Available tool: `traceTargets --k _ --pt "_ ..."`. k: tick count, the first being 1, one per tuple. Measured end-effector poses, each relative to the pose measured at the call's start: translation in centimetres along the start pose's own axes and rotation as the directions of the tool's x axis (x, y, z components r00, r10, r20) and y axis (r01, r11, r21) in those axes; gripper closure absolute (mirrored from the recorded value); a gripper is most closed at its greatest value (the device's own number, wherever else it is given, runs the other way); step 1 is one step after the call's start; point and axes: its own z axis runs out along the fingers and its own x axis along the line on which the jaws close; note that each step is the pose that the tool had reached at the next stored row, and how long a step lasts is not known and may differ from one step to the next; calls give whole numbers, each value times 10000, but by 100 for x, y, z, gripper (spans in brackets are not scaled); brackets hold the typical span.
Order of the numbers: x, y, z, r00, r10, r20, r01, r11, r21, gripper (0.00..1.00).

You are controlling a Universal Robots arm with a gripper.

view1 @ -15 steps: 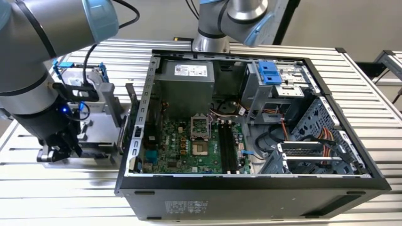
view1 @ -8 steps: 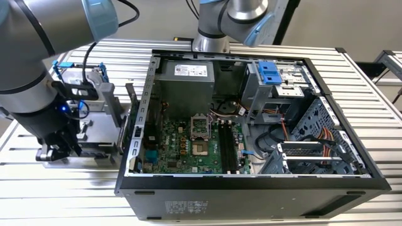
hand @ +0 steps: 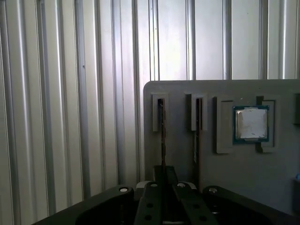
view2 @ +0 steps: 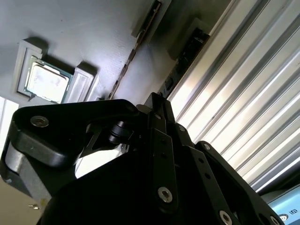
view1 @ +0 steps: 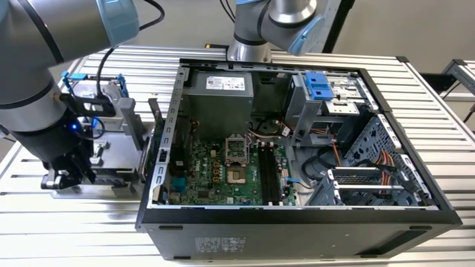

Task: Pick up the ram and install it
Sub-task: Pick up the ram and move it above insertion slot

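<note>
Two thin boards stand on edge in slots of a grey holder plate (hand: 183, 91). The ram (hand: 161, 136) (view2: 174, 71) is the one nearest the plate's edge. My gripper (hand: 164, 182) (view2: 157, 99) sits on its middle, fingers drawn together and shut on its thin edge, and the ram is still seated in its slot. The second stick (hand: 197, 136) (view2: 136, 51) stands one slot over, towards the processor. In the exterior view my gripper (view1: 67, 177) is low over the grey holder at that view's left, beside the open computer case (view1: 297, 222).
A processor chip (hand: 251, 123) (view2: 44, 82) lies in a recess of the same plate. Ribbed metal tabletop (hand: 70, 117) surrounds the holder. Inside the case, long black slots (view1: 268, 172) run along the green motherboard. A second arm (view1: 271, 22) stands behind the case.
</note>
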Motion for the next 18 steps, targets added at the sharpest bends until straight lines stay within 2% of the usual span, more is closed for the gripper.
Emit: traceTargets --k 18 --pt "-1 1 -115 10000 0 0 0 10000 1 100"
